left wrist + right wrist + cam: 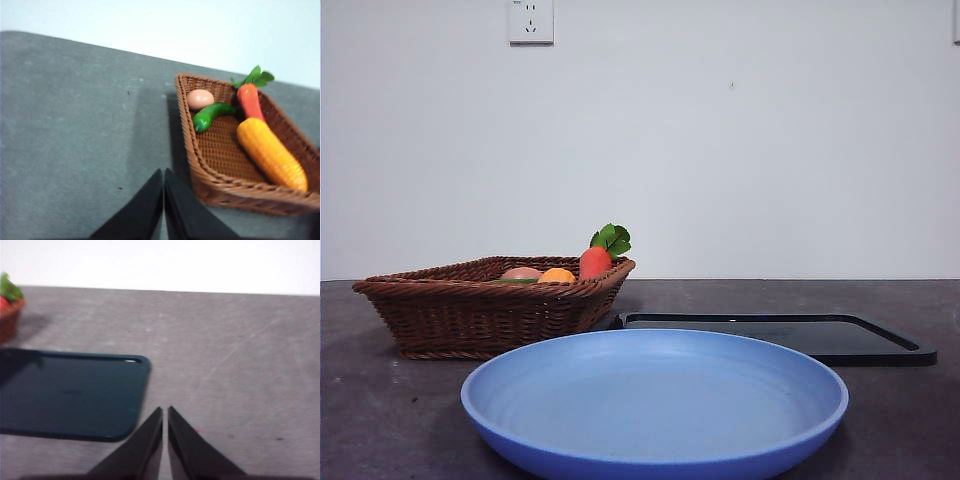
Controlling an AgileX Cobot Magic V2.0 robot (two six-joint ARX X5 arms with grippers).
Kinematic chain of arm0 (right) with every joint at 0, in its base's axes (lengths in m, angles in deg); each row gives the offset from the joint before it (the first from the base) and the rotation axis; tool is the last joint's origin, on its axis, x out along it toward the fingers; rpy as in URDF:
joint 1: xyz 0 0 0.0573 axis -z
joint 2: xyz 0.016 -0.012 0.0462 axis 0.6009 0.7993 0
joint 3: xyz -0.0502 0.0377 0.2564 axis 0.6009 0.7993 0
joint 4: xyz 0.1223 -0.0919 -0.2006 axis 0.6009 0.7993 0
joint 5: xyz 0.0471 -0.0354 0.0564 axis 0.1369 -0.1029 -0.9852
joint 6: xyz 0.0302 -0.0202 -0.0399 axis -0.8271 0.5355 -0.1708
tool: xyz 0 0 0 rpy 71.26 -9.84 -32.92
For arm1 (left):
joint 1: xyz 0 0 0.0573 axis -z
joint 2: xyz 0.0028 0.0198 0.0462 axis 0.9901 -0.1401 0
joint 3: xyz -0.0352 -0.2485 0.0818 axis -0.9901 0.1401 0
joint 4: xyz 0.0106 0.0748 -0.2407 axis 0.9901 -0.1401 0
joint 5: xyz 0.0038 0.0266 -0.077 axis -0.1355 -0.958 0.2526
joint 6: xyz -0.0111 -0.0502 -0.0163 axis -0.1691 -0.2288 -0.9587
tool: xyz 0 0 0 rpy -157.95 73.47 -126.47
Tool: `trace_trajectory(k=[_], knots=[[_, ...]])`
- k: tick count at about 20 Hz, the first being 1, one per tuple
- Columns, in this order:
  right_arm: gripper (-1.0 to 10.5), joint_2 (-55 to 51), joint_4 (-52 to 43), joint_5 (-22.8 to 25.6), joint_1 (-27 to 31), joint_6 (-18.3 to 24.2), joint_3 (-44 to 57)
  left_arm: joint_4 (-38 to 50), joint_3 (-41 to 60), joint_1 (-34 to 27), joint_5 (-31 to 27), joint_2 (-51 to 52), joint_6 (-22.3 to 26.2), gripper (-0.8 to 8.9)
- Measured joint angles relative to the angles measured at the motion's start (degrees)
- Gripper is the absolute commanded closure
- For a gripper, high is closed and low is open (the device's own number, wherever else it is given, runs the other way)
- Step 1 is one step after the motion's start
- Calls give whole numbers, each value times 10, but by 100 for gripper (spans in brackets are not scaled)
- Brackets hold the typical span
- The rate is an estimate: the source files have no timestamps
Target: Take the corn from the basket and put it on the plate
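Note:
The orange-yellow corn (pixel 271 152) lies lengthwise in the brown wicker basket (pixel 215 186), next to the carrot. In the front view only its top (pixel 557 275) peeks over the basket (pixel 470 315) rim just left of the carrot. The light-blue plate (pixel 655 400) sits in front, near the camera. My left gripper (pixel 164 172) is shut and hovers over bare table beside the basket's near corner. My right gripper (pixel 165 411) is shut, above the table by the corner of the black tray. Neither arm shows in the front view.
A red-orange carrot with green leaves (pixel 251 97), a green pepper-like piece (pixel 210 116) and a pinkish-tan egg-shaped piece (pixel 200 99) share the basket. The flat black tray (pixel 790 335) lies right of the basket, behind the plate. A wall stands behind the table.

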Motion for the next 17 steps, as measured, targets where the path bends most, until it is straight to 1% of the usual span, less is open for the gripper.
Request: trace_trajectory(k=[2, 4, 6, 9, 11, 13, 17], knots=[[945, 0, -1, -17, 0, -35, 0, 1, 0, 0, 0, 0, -40, 810], [945, 0, -1, -19, 0, -66, 0, 1, 0, 0, 0, 0, -75, 810], [945, 0, -1, -21, 0, -89, 0, 1, 0, 0, 4, 0, -99, 810], [945, 0, -2, -46, 0, -117, -1, 0, 0, 0, 28, 0, -133, 810], [945, 0, 6, -57, 0, -137, -6, -9, -1, 0, 47, 0, -150, 809], [945, 0, 17, -62, 0, -156, -18, -37, -13, 0, 62, 0, -158, 809], [945, 6, 61, -65, 0, -179, -75, -98, -67, 0, 65, -8, -163, 809]])
